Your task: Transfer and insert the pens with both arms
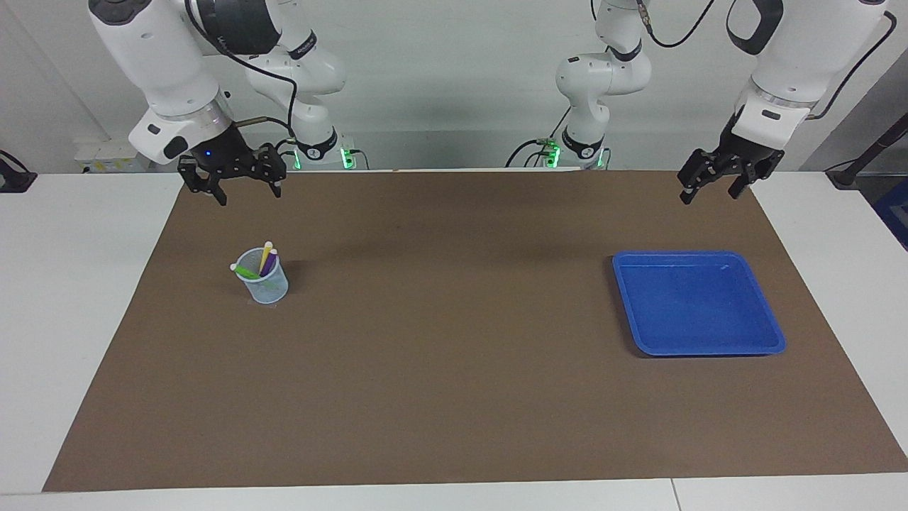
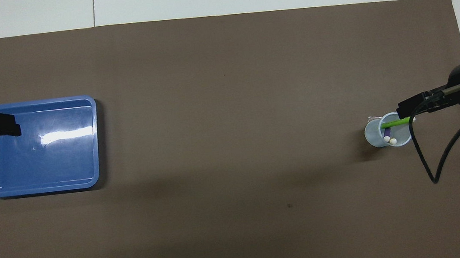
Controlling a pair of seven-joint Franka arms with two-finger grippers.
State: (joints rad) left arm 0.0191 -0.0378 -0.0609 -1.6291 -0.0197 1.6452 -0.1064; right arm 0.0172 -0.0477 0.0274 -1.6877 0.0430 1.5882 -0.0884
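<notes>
1. The pens (image 1: 261,264) stand in a clear cup (image 1: 264,283) toward the right arm's end of the counter (image 1: 440,369).
2. Right pincer (image 1: 242,189), wide and empty, hangs over the mat edge.
3. Left pincer (image 1: 709,186), wide and empty, hangs above the mat by the blue tray (image 1: 699,304); the overhead view cuts it off.
4. Broad open mat lies between cup and tray.

The 3 pens (image 1: 261,264) stand in a cup (image 1: 265,285) on the mat (image 1: 454,397) covering the table (image 1: 64,284), below the raised right tool (image 1: 245,193). The tray (image 1: 699,344) lies on the mat at the left arm's end, below the raised left tool (image 1: 709,190).
</notes>
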